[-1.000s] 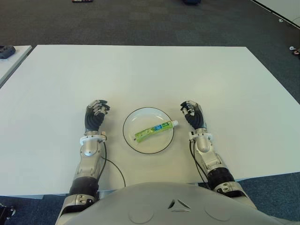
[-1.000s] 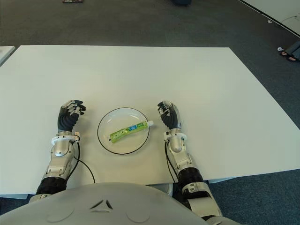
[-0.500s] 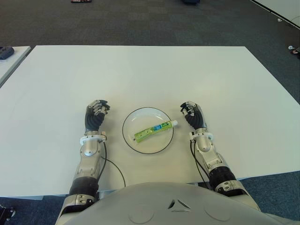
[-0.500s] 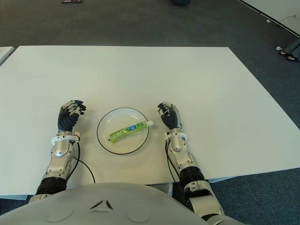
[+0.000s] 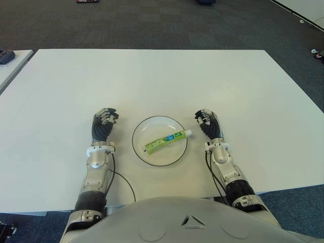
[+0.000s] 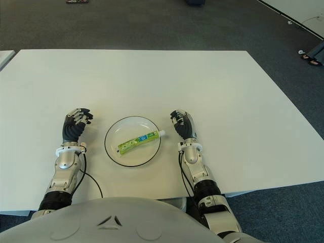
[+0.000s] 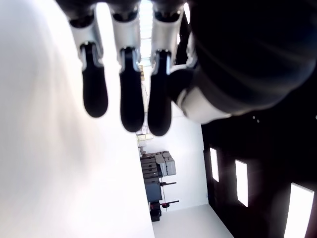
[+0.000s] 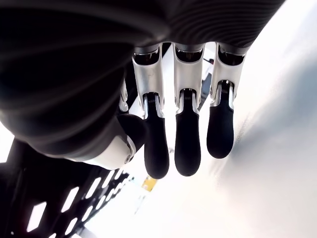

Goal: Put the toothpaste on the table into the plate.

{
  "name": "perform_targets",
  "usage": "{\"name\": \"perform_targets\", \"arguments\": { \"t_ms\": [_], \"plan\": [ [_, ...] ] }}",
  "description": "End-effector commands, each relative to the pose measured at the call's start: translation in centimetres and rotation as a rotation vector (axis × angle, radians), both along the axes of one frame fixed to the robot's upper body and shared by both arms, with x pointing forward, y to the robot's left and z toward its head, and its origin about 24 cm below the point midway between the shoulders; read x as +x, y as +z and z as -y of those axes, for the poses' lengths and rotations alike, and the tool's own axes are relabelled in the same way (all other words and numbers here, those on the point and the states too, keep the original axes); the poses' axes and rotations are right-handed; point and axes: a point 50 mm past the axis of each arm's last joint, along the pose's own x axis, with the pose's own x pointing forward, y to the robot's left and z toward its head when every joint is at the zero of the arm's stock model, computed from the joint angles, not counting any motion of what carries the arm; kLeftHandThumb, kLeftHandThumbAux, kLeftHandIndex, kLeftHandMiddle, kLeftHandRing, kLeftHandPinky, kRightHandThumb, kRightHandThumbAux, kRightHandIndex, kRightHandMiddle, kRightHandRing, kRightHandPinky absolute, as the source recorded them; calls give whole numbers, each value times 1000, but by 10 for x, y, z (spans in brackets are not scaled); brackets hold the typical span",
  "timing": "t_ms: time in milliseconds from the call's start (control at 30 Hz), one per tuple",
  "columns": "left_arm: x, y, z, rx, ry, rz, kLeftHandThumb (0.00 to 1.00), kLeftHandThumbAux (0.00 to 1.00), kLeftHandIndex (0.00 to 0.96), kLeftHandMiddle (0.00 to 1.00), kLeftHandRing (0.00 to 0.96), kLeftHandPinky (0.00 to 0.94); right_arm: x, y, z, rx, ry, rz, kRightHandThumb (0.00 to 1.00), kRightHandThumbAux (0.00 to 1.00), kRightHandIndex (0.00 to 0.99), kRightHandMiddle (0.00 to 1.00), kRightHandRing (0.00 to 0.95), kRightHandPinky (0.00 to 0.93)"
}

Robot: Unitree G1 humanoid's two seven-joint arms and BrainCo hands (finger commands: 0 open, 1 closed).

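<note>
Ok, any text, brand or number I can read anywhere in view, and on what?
No readable text.
Toothpaste in the plate: green tube with a blue label patch, print too small to read.
Left hand, right hand, table: no markings visible.

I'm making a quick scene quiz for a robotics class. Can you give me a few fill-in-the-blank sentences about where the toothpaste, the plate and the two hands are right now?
1. The toothpaste lies inside the ____.
2. The tube's white cap points toward the robot's ____ hand.
3. The left hand and the right hand show on either side of the plate, and both hold ____.
4. The plate sits on a white ____.

Missing words: plate; right; nothing; table
</note>
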Motion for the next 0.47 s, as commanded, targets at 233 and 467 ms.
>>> {"name": "perform_targets", "arguments": {
  "t_ms": [233, 467],
  "plan": [
    [1, 0, -2, 18, -7, -10, 703, 722, 429, 522, 515, 505, -1, 2, 0, 100, -35, 4, 705, 736, 427, 520, 541, 573],
    [0, 0, -3, 25, -16, -8, 703, 721, 430, 538, 525, 504, -2, 5, -1, 144, -61, 11, 704, 737, 424, 483, 517, 555]
  ]
}}
